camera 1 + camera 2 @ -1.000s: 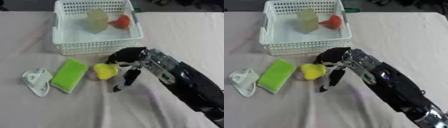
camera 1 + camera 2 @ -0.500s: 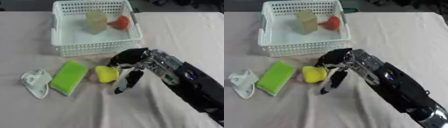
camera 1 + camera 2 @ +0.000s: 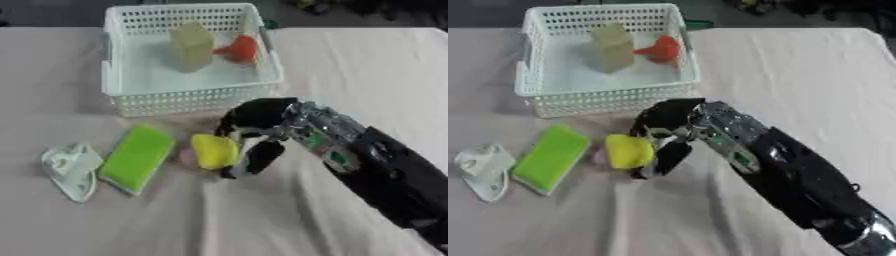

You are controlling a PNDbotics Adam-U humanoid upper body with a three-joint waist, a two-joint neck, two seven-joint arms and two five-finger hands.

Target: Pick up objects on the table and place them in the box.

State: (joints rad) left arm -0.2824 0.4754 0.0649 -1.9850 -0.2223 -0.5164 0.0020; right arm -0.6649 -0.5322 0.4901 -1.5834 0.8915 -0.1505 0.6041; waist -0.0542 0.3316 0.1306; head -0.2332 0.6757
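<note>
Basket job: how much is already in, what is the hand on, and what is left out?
Done: a pale block and a red object lie in the white basket. In hand: the right hand is at the yellow object, fingers beside it, not yet lifted. Left: the green sponge and a whitish object on the cloth.

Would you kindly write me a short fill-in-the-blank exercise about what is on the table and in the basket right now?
1. The right hand is at the ____ object.
2. The orange object lies inside the white ____.
3. Between the yellow object and the pale object lies a flat ____ sponge.
4. The beige block in the basket stands to the ____ of the orange object.

Missing words: yellow; basket; green; left
</note>
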